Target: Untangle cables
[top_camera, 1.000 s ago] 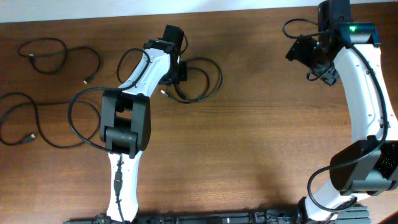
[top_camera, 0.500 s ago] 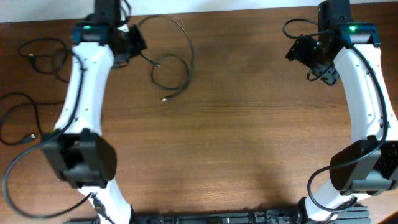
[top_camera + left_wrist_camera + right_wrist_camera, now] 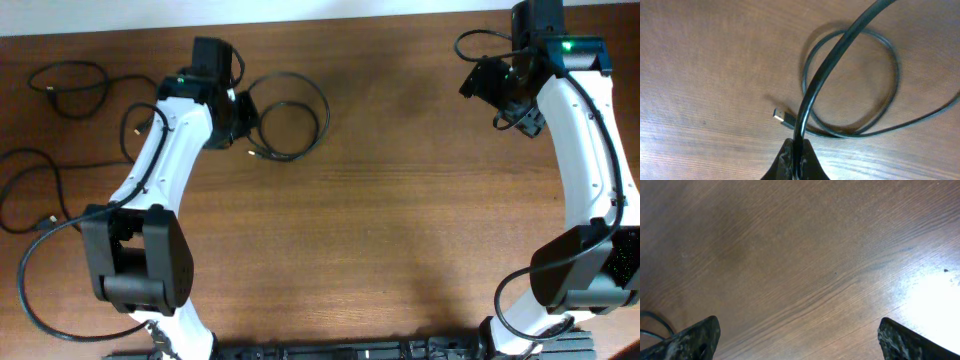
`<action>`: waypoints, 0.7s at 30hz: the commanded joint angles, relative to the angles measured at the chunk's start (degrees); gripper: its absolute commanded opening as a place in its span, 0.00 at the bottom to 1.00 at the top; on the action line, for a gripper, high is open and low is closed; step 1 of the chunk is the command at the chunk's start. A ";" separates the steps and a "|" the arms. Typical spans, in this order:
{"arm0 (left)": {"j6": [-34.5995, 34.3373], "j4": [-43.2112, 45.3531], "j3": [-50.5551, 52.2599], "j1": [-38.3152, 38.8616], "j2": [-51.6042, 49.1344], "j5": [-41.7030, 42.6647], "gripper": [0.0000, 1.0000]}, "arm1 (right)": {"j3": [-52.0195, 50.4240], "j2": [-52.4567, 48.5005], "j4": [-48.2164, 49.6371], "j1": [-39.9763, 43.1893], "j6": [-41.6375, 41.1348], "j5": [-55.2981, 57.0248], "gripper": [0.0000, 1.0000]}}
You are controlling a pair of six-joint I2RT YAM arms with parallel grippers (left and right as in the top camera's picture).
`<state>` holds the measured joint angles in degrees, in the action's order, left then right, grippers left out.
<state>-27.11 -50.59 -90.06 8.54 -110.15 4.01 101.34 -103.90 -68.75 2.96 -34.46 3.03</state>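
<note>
- Three thin black cables lie on the wooden table (image 3: 400, 220), and in the overhead view each is apart from the others.
- One of them, the looped cable (image 3: 840, 46), sits toward the far edge, left of the middle, curled into overlapping round loops.
- The left gripper (image 3: 795, 159) is at the left side of those loops, its fingers pressed together with the looped cable pinched between them.
- In the left wrist view the pinched strand rises from the fingertips and sweeps up to the right, crossing above the ring that rests flat on the wood.
- A small plug (image 3: 782, 116) with a lighter tip lies on the table just beside the lower left of that ring, near the fingertips but not between them.
- The second cable (image 3: 103, 88) is coiled loosely at the far left corner, well apart from the left gripper.
- The third cable (image 3: 46, 219) curves along the left edge, nearer the robot's base.
- The right gripper (image 3: 802, 337) is at the far right corner, well apart from every cable.
- Its two fingertips are spread wide at the bottom corners of the right wrist view, with only bare wood between them.
</note>
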 commanded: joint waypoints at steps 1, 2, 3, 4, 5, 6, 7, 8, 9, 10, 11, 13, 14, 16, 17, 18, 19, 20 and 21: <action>-8.96 4.92 6.54 0.39 0.22 -0.83 0.03 | 0.09 -0.52 -0.02 0.02 0.07 0.85 0.98; -12.00 6.95 8.46 0.50 0.22 -0.81 0.02 | 0.09 -0.52 -0.02 0.02 0.09 0.85 0.98; -14.51 8.24 9.79 0.52 0.22 -0.79 0.03 | 0.09 -0.52 -0.02 0.02 0.09 0.83 0.98; -16.81 8.66 10.56 0.66 0.22 -0.79 0.02 | 0.09 -0.52 -0.02 0.02 0.07 0.83 0.98; -19.17 8.66 11.15 0.90 0.22 -0.79 0.03 | 0.09 -0.52 -0.02 0.02 0.09 0.83 0.98; -21.81 8.57 11.93 1.68 0.22 -0.37 0.08 | 0.09 -0.52 -0.02 0.02 0.09 0.83 0.98; -23.26 8.55 12.22 2.49 0.22 0.26 0.17 | 0.09 -0.52 -0.02 0.02 0.09 0.83 0.98; -23.45 8.55 12.22 3.08 0.22 0.83 0.22 | 0.09 -0.52 -0.02 0.02 0.09 0.85 0.98; -23.45 8.55 12.22 3.91 0.22 1.79 0.22 | 0.09 -0.52 -0.02 0.02 0.09 0.85 0.98; -23.45 8.57 12.22 4.94 0.22 3.34 0.20 | 0.09 -0.52 -0.02 0.02 0.07 0.85 0.98; -24.48 8.55 12.22 5.77 0.22 4.04 0.17 | 0.09 -0.52 -0.02 0.02 0.07 0.85 0.98; -25.14 8.83 12.22 6.73 0.22 4.07 0.18 | 0.09 -0.52 -0.02 0.02 0.09 0.85 0.98; -25.09 9.49 12.22 6.75 0.22 3.41 0.33 | 0.09 -0.52 -0.02 0.02 0.09 0.83 0.98; -25.14 10.51 12.22 6.64 0.22 0.55 0.41 | 0.09 -0.52 -0.02 0.02 0.09 0.83 0.98; -25.18 10.78 12.22 6.64 0.22 -1.16 0.38 | 0.09 -0.52 -0.02 0.02 0.09 0.83 0.98; -25.20 11.39 12.22 6.64 0.22 -3.93 0.38 | 0.09 -0.52 -0.02 0.02 0.09 0.83 0.99; -26.12 11.43 12.22 6.64 0.22 -5.42 0.45 | 0.09 -0.52 -0.02 0.02 0.09 0.85 0.98; -27.82 11.41 12.26 6.64 0.22 -6.19 0.52 | 0.09 -0.52 -0.02 0.02 0.09 0.85 0.98; -30.29 11.28 12.41 6.75 -0.02 -6.21 0.55 | 0.09 -0.52 -0.02 0.02 0.09 0.85 0.98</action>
<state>-52.86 -39.35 -78.19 15.40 -110.15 1.30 101.34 -103.90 -68.77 2.96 -34.41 3.03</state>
